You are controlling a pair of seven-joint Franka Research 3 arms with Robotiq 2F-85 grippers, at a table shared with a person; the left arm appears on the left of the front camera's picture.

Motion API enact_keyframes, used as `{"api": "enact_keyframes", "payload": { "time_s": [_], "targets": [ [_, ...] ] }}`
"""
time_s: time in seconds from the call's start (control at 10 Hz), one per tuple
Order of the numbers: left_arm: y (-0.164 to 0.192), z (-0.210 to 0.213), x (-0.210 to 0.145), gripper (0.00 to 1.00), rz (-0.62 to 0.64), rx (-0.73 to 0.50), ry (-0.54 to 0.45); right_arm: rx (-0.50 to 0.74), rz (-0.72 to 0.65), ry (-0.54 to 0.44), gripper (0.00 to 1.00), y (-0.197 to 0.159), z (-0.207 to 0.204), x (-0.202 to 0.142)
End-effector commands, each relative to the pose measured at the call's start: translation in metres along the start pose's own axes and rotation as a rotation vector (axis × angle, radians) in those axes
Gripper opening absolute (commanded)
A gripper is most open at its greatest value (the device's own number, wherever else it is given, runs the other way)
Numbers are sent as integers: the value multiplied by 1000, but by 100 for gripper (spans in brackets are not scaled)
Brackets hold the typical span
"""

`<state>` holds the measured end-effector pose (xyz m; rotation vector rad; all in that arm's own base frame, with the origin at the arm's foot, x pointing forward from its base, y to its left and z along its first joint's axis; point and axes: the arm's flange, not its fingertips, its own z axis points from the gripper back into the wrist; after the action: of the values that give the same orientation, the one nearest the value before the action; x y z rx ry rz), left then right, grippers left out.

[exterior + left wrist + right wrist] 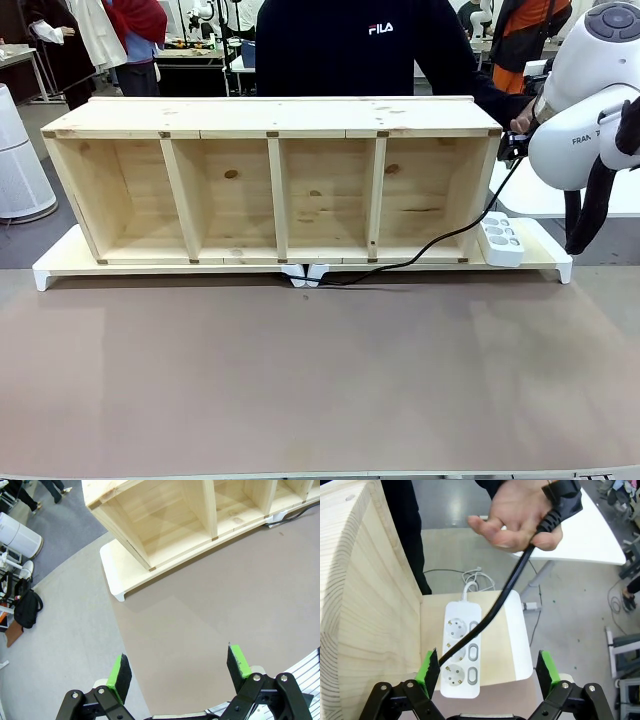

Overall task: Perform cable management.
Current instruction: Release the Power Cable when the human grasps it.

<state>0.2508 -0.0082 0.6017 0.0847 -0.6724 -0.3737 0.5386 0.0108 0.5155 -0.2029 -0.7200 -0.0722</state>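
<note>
While offered by the person's hand (520, 515), cable (507, 592) hangs over power strip (462, 650); right pincer (485, 672) apart, waiting beneath; left pincer (180, 672) apart, idle.

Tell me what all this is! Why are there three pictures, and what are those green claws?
It's a robot with two white arms at a table. One picture looks across the table at a person standing behind it. The other two come from cameras on the robot's wrists, so you see each claw, called a gripper, from just behind. The left gripper is open over the brown table, holding nothing. The right gripper is open too, above a white power strip. On the table stands a wooden shelf on a white board. The person's hand holds up the black cable by its plug end.
</note>
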Motion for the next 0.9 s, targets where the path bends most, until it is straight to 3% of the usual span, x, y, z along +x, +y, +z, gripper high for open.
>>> {"api": "enact_keyframes", "payload": {
  "time_s": [0.0,0.8],
  "targets": [
    [1,0,0,100,2,-1,-1,13,6,11,100,-4,4,-2],
    [1,0,0,100,2,-1,-1,13,6,11,100,-4,4,-2]
  ]
}}
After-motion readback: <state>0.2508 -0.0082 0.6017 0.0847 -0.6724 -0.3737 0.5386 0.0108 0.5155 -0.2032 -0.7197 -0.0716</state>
